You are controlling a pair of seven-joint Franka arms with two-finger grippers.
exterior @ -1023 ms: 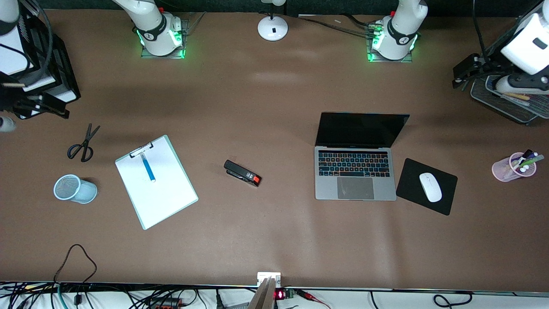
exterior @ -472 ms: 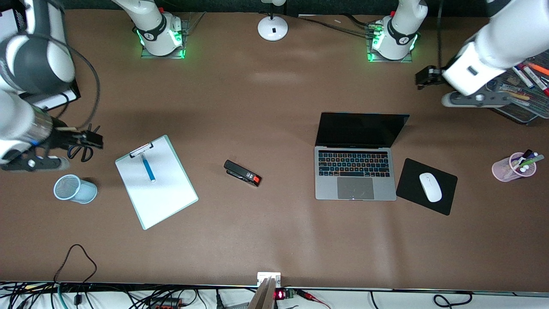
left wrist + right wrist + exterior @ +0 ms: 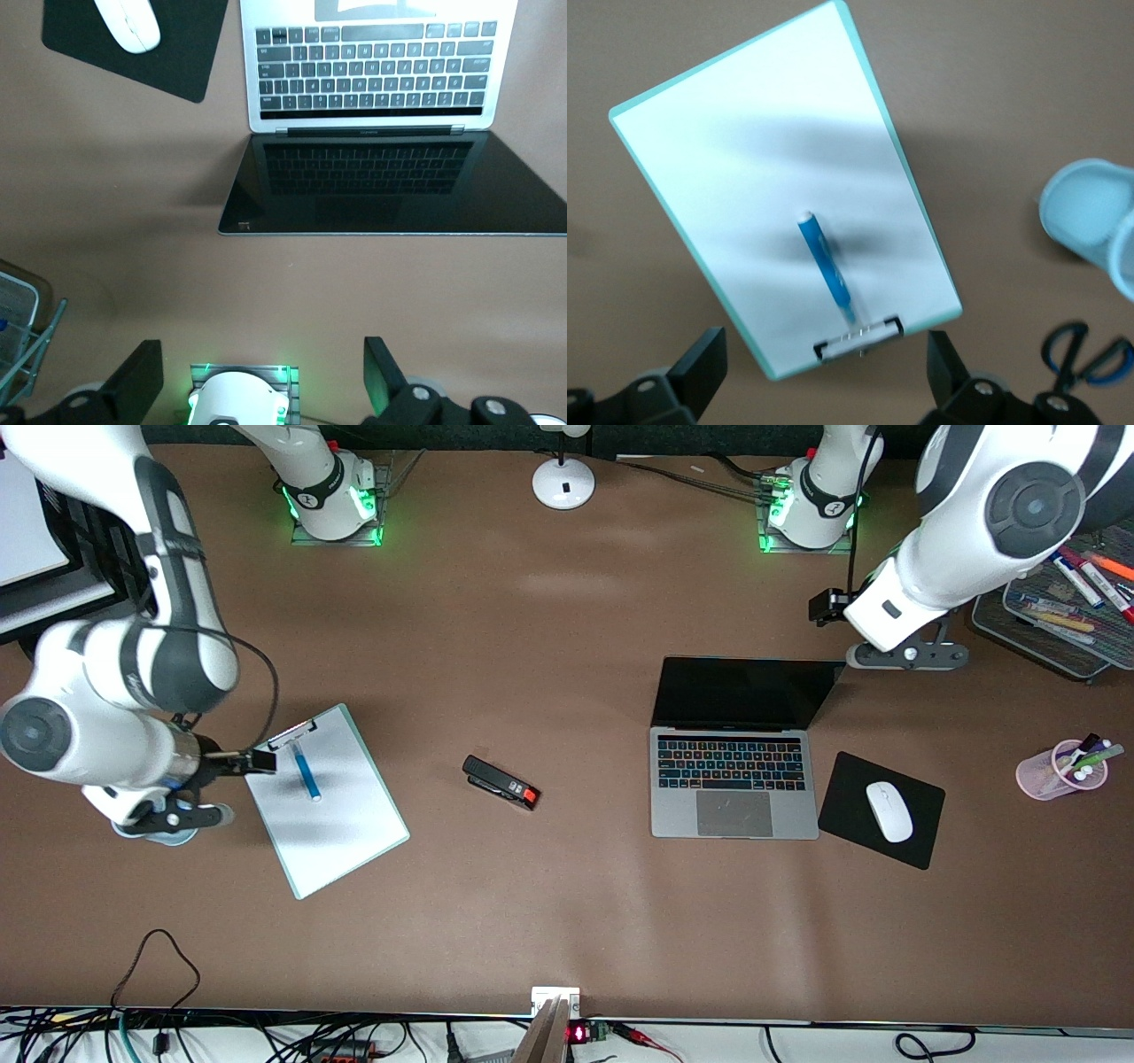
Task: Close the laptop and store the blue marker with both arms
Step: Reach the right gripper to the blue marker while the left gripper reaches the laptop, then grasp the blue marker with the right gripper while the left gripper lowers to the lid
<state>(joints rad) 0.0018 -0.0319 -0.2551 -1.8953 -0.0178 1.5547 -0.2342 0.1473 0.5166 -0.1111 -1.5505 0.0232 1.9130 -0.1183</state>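
Note:
The laptop (image 3: 733, 779) lies open, its black screen tilted back; it also shows in the left wrist view (image 3: 399, 190). My left gripper (image 3: 826, 607) is open and empty, up over the table by the lid's top corner at the left arm's end; in the left wrist view (image 3: 257, 385) its fingers (image 3: 133, 390) stand wide apart. The blue marker (image 3: 306, 772) lies on the white clipboard (image 3: 328, 815). My right gripper (image 3: 259, 762) is open and empty over the clipboard's clip corner. In the right wrist view (image 3: 824, 381) the marker (image 3: 826, 266) lies just ahead of it.
A black stapler (image 3: 500, 782) lies mid-table. A white mouse (image 3: 889, 811) sits on a black pad (image 3: 850, 779) beside the laptop. A pink pen cup (image 3: 1059, 772) and a mesh tray of markers (image 3: 1063, 615) are at the left arm's end. A light-blue cup (image 3: 1094, 212) and scissors (image 3: 1085, 354) lie beside the clipboard.
Both arms swung in from the table's ends: the right gripper moved to the clipboard's clip corner, the left gripper toward the laptop's lid. Nothing on the table moved.

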